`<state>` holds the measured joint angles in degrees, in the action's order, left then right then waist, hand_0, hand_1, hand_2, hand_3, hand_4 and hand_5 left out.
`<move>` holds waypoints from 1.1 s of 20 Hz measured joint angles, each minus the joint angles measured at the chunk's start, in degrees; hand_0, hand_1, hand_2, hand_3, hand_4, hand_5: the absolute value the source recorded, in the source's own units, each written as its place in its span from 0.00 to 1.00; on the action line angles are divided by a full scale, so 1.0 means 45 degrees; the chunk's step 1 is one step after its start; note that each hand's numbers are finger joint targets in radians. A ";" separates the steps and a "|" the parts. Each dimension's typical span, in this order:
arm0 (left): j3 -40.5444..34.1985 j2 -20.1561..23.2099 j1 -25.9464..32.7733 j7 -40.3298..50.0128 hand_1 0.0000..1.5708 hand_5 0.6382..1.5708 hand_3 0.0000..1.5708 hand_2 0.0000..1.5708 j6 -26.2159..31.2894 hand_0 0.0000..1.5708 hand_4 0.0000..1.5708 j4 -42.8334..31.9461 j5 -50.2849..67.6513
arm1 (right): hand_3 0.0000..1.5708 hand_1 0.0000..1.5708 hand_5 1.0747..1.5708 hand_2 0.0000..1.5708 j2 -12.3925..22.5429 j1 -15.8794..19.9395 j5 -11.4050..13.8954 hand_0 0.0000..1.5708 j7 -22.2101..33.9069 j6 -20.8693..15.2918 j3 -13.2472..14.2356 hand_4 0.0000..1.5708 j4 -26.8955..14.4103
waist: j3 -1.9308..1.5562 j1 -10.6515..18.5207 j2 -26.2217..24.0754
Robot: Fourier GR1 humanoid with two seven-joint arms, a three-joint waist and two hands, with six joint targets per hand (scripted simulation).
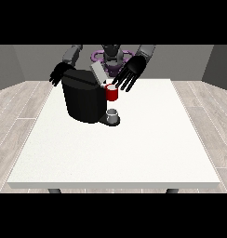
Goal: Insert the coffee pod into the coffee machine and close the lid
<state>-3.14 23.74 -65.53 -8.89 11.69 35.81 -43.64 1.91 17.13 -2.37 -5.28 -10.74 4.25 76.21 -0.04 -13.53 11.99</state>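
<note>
Hand at the view's right (132, 71) spread with fingers straight and apart, hanging just above and behind the red brewing head of the coffee machine (83, 100), fingertips pointing down toward it; clamped on nothing that shows. Hand at the view's left (59, 74) also spread, fingers apart, held behind the machine's top rear corner, holding nothing. Whether either touches the machine: cannot tell.

Machine standing toward the far left of the white bench (115, 153), dark body with the red part at its front and a small grey cup (113, 114) on the drip tray below. Lid (98, 73) a pale grey flap, tilted up and back above the red part, so still open. Coffee pod (110, 86) apparently seated already: a small pale round shape in the top of the red holder, though too small to be sure of.

Judged from this: insertion probably done, or all but done, with no pod left lying on the bench and none in a hand. Left to do: bringing the raised lid down over the holder. Open hand nearest the flap looks the likelier one for that push.
</note>
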 measured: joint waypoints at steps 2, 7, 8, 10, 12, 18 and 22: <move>-0.0099 0.0175 0.0140 -0.0100 0.00 1.00 0.00 0.00 0.0045 0.00 0.00 -0.0050 0.0009 | 0.00 0.00 1.00 0.00 -0.0035 -0.0160 0.0027 0.00 0.0058 0.0036 -0.0131 0.26 0.0206 | 0.0002 -0.0045 -0.0190; -0.0347 -0.0136 0.0652 -0.0087 0.00 1.00 0.00 0.00 0.0172 0.00 0.00 0.0078 0.0314 | 0.00 0.00 1.00 0.00 -0.0106 -0.0624 -0.0043 0.00 0.0087 -0.0002 -0.0143 0.27 0.0252 | 0.0007 0.0249 -0.0891; -0.0400 -0.0297 0.0818 -0.0089 0.00 1.00 0.00 0.00 0.0227 0.00 0.00 0.0135 0.0438 | 0.00 0.00 1.00 0.00 -0.0083 -0.0722 -0.0076 0.00 0.0131 -0.0016 -0.0087 0.25 0.0220 | 0.0008 0.0392 -0.1138; -0.0988 -0.0564 0.1218 -0.0075 0.00 1.00 0.00 0.00 0.0207 0.00 0.00 0.0125 0.1096 | 0.00 0.00 1.00 0.00 0.0085 -0.1157 -0.0308 0.00 0.0097 0.0250 0.0090 0.25 0.0201 | 0.0011 0.0576 -0.1631; -0.1571 -0.0975 0.1650 -0.0103 0.00 1.00 0.00 0.00 0.0139 0.00 0.16 0.0134 0.1797 | 0.00 0.00 1.00 0.00 0.0205 -0.1484 -0.0419 0.00 0.0128 0.0383 0.0184 0.31 0.0274 | 0.0014 0.0808 -0.2253; -0.3024 -0.2606 0.3494 -0.0806 0.00 1.00 0.00 0.00 0.0189 0.00 0.00 0.0199 0.3906 | 0.00 0.00 1.00 0.00 0.0776 -0.2330 -0.0345 0.00 0.0118 0.0836 0.0231 0.22 0.0408 | 0.0023 0.1928 -0.3988; -0.3487 -0.3160 0.4736 -0.1221 0.00 1.00 0.00 0.00 0.0207 0.00 0.09 0.0306 0.4665 | 0.00 0.00 1.00 0.00 0.0880 -0.2480 -0.0309 0.00 0.0566 0.1229 -0.0192 0.08 0.1031 | 0.0018 0.2378 -0.4922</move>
<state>-18.83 9.52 -44.22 -14.39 12.62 37.19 -22.64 5.88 5.96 -3.76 -2.74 -5.21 3.39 80.85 0.04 -2.83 -10.16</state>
